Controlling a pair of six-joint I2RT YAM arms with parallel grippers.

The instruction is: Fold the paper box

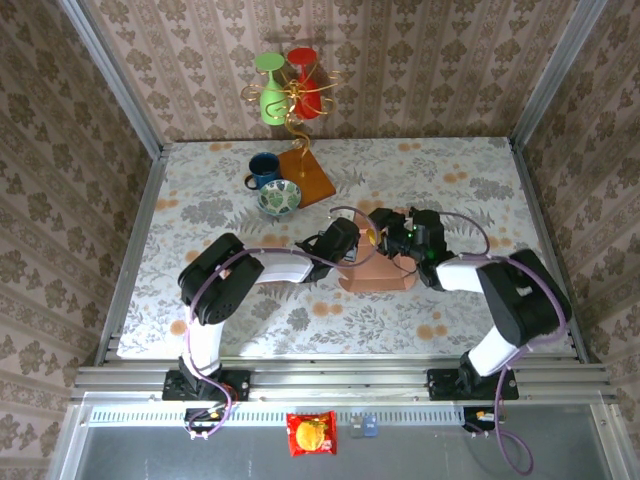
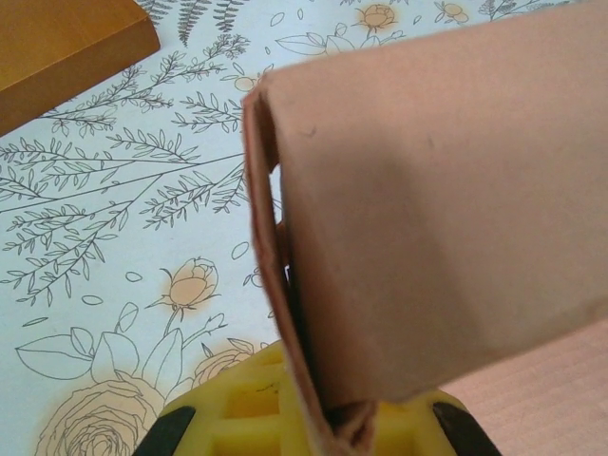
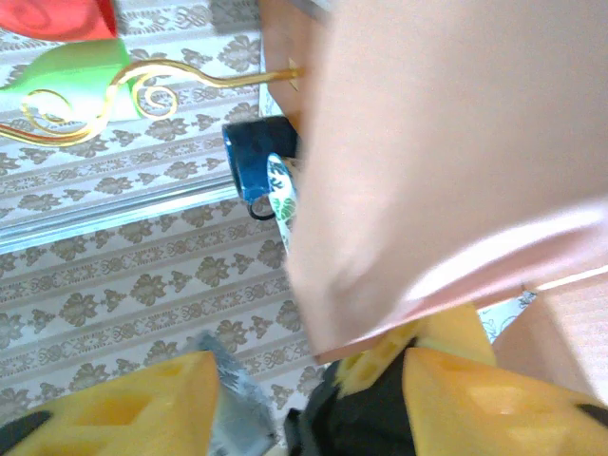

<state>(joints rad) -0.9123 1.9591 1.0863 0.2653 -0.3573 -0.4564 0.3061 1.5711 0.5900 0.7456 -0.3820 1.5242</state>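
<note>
We are locating the paper box (image 1: 380,272) at the middle of the table (image 1: 470,190), ahead of both arm bases. The left gripper (image 1: 358,245) is sitting at its left edge and the right gripper (image 1: 392,232) at its rear. Farther back on the left, the bowl (image 1: 278,198) is lying before the mug (image 1: 264,170), with the stand base (image 1: 308,176) just right of both.

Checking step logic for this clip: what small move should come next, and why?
Probably close the right hand on the raised panel of the paper box: its fingers stand apart beside the panel, while the left hand pinches the folded edge shut.
</note>
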